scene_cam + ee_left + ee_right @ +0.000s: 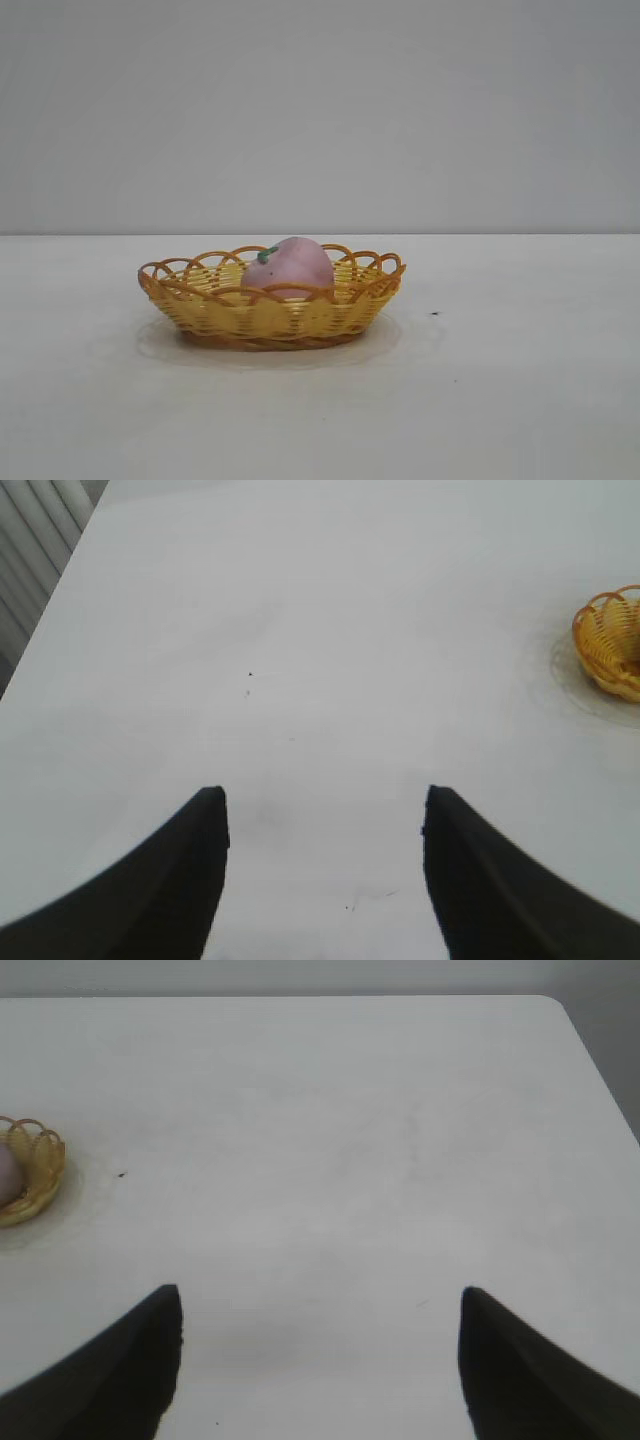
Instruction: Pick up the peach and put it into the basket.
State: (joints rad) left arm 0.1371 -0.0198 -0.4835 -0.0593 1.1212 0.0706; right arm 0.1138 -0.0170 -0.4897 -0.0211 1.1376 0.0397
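The pink-mauve peach (290, 265) with a green stem bit lies inside the yellow-orange wicker basket (215, 310) at the middle of the white table. Neither arm shows in the exterior view. My left gripper (325, 798) is open and empty over bare table, far from the basket, whose rim (607, 640) shows at the edge of the left wrist view. My right gripper (320, 1296) is open and empty over bare table, also far off. The basket (38, 1182) and a sliver of the peach (8, 1175) show at the edge of the right wrist view.
The white table (520, 400) spreads around the basket, with a small dark speck (434, 314) beside it. The table's edge and a slatted surface (35, 540) show in the left wrist view. A rounded table corner (560, 1010) shows in the right wrist view.
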